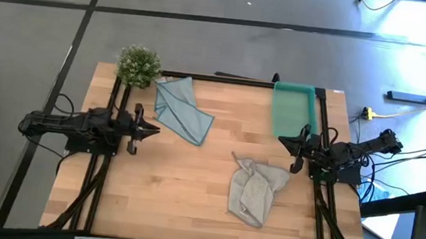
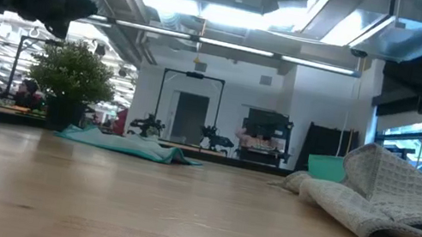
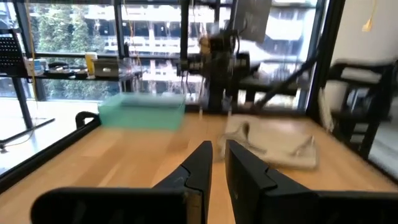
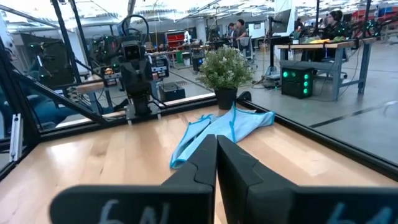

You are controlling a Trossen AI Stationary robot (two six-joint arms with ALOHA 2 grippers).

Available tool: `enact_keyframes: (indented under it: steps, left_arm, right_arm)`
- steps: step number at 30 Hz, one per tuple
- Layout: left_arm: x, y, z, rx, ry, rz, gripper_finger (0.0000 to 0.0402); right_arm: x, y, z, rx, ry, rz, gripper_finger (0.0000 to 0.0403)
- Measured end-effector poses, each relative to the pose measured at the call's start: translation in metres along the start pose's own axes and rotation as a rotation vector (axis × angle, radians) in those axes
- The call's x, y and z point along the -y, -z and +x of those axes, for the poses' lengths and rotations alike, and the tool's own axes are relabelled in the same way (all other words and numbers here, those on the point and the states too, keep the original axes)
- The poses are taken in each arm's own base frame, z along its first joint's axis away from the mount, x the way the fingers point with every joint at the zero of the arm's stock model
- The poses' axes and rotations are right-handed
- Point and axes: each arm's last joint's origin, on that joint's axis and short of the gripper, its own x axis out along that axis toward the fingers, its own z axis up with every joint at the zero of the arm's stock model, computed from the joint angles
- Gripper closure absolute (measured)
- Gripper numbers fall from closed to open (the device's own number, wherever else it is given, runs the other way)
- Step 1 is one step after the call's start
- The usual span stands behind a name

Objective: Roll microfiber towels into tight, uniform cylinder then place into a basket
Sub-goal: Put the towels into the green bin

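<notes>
**Both towels loose on the table, left arm moving, right arm idle**

Blue towel (image 1: 182, 109) lies crumpled and unrolled near the far edge of the table (image 1: 167, 186), just beside the small potted plant (image 1: 138, 65). Its long axis runs diagonally, from the far side by the plant toward the table's centre.

Grey-beige towel (image 1: 255, 189) lies bunched on the right half, nearer the front edge, long axis roughly far-to-near, one thin corner pointing toward the table's middle. Not rolled.

Teal basket (image 1: 292, 107) sits at the far right corner, long axis far-to-near, nothing visible inside.

Left claw (image 1: 152, 129) moves over the table's left side, pointing right toward the blue towel; fingers a narrow slit apart, holding nothing.

Right claw (image 1: 287, 142) hovers beside the basket's near end, pointing left; fingers pressed together, empty.
</notes>
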Motion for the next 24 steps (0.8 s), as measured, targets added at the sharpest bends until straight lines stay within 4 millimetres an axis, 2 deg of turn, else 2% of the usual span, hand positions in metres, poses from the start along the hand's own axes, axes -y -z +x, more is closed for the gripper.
enact_keyframes:
  steps: [6, 10, 18, 24]
  left_arm:
    - [0.0, -0.023, -0.003, 0.236, -0.008, -0.016, 0.036]
    - [-0.001, -0.045, -0.007, 0.271, -0.087, -0.017, 0.036]
    - [-0.001, -0.104, -0.008, 0.139, -0.193, 0.052, 0.036]
    - [0.0, -0.136, 0.02, -0.111, -0.263, 0.096, 0.036]
  right_arm:
    - [0.0, 0.0, 0.0, 0.0, 0.0, 0.002, 0.0389]
    - [0.0, 0.0, 0.0, 0.001, 0.0, 0.0, 0.0389]
    - [0.0, 0.0, 0.0, 0.001, 0.0, -0.001, 0.0389]
    - [0.0, 0.0, 0.0, 0.003, 0.0, -0.025, 0.0389]
